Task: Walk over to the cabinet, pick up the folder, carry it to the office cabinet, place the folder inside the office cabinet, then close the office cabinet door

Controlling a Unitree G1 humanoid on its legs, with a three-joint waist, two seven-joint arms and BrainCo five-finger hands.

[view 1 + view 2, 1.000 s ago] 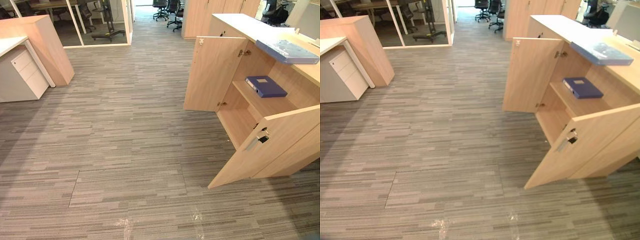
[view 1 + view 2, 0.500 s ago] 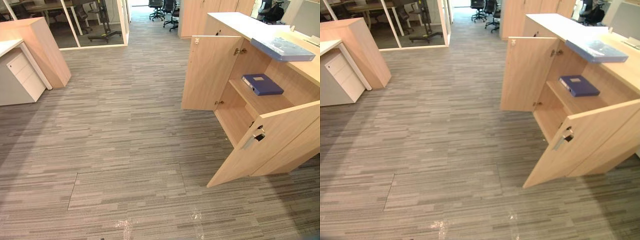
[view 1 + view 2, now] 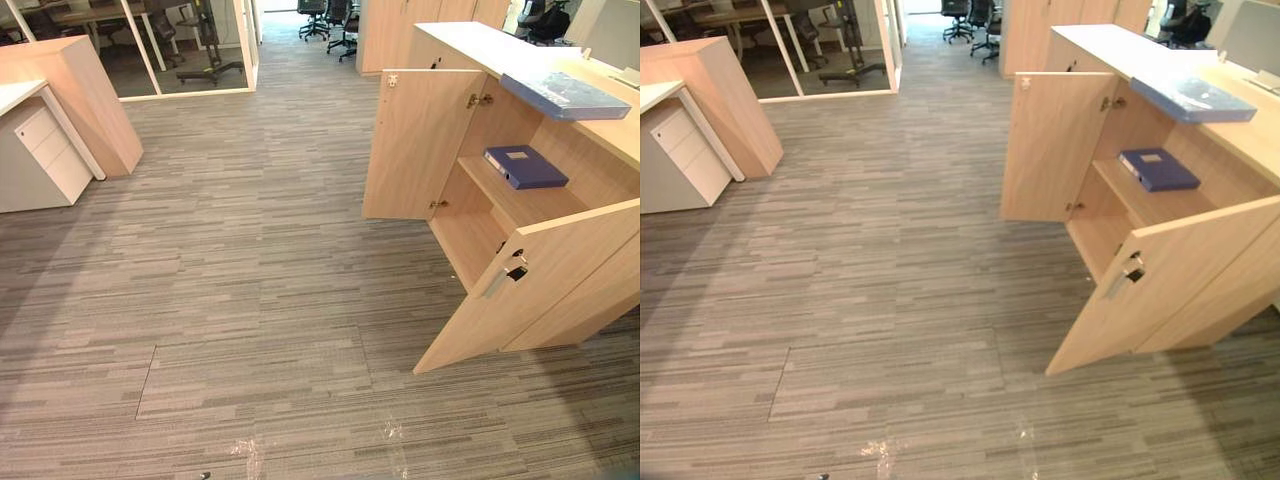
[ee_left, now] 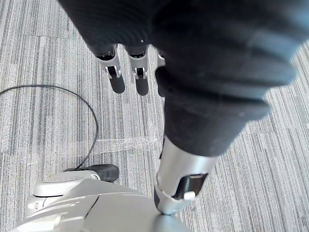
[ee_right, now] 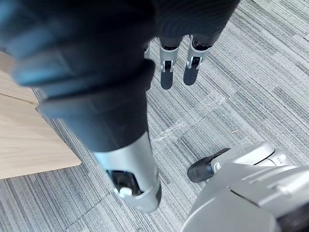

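Note:
A light wood office cabinet (image 3: 420, 145) stands at the right with both doors swung open. A dark blue folder (image 3: 526, 167) lies flat on its upper shelf. A pale blue folder (image 3: 565, 96) rests on the cabinet's top, jutting over the edge. The nearer door (image 3: 545, 280) carries a metal handle (image 3: 503, 277) and reaches out over the carpet. My left hand (image 4: 181, 169) hangs over the carpet with straight fingers (image 4: 128, 79) and holds nothing. My right hand (image 5: 130, 169) hangs the same way beside a wooden panel, its fingers (image 5: 176, 67) straight and empty.
A white drawer unit (image 3: 45, 150) and a wooden desk end (image 3: 95, 95) stand at the far left. A glass partition (image 3: 190, 50) and office chairs (image 3: 325, 15) lie beyond. Grey striped carpet (image 3: 250, 280) stretches between me and the cabinet, with tape marks (image 3: 250, 455) near my feet.
The whole picture has shifted slightly since a second ago, so the camera has moved. The cabinet, the doors and both folders have kept their places.

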